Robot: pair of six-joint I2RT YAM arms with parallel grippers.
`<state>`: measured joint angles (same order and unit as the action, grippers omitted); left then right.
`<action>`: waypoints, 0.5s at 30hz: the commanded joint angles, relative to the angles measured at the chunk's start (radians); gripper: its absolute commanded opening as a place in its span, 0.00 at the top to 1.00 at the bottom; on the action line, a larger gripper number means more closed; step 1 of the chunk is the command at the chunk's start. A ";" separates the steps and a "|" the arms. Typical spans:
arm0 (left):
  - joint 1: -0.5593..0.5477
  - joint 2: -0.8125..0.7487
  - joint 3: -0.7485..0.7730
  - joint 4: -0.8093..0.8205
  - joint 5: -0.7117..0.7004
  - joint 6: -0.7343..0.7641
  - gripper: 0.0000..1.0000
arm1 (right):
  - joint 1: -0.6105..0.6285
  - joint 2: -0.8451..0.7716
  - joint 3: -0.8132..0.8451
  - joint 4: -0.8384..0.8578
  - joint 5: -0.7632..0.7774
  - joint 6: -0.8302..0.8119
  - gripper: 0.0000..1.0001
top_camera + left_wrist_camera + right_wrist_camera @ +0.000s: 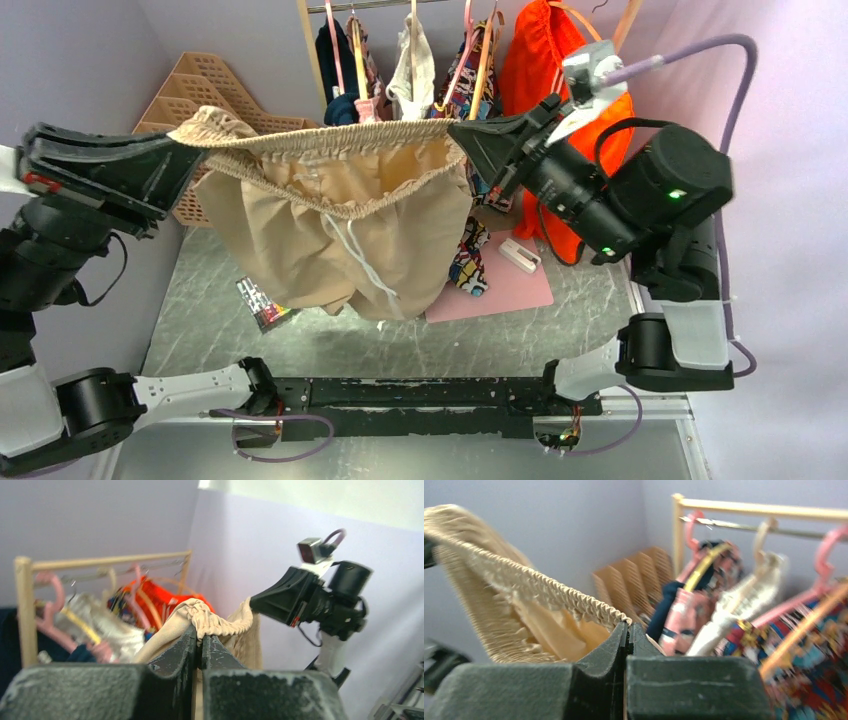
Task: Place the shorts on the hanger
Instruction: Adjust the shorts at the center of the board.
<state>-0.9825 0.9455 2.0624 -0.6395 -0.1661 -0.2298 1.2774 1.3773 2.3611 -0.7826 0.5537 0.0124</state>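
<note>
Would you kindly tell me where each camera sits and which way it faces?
Top: above, behind the arms, looking down at the table; both arms show, left gripper and right gripper stretching the shorts.
Left wrist: on the left arm, facing the right arm; own shut fingers show.
Right wrist: on the right arm, facing the clothes rack; own fingers show.
All share the shorts.

Shorts (300, 240): matt beige cloth; waistband (549, 592) ribbed, gathered. Clothes rack (22, 610): pale smooth wood. Tabletop (200, 305): grey marbled, slight sheen. Left gripper (199, 636): scuffed matt black plastic.

Shorts (300, 240) between left gripper (195, 142) and right gripper (453, 130), before clothes rack (313, 55)
</note>
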 commanded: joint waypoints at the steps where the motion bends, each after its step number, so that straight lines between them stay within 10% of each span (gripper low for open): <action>1: 0.005 -0.001 0.083 0.194 0.281 0.061 0.93 | -0.004 -0.133 -0.038 0.218 -0.391 -0.076 1.00; 7: 0.005 -0.160 -0.185 0.311 0.372 0.072 0.93 | -0.003 -0.247 -0.246 0.290 -0.338 -0.069 1.00; 15: 0.000 -0.147 -0.339 0.067 -0.224 0.044 0.93 | -0.004 -0.083 -0.364 0.107 0.341 -0.010 1.00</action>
<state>-0.9825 0.7650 1.7412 -0.4778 -0.0422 -0.1646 1.2800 1.1862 2.0567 -0.5591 0.5201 -0.0212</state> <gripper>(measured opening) 0.072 0.013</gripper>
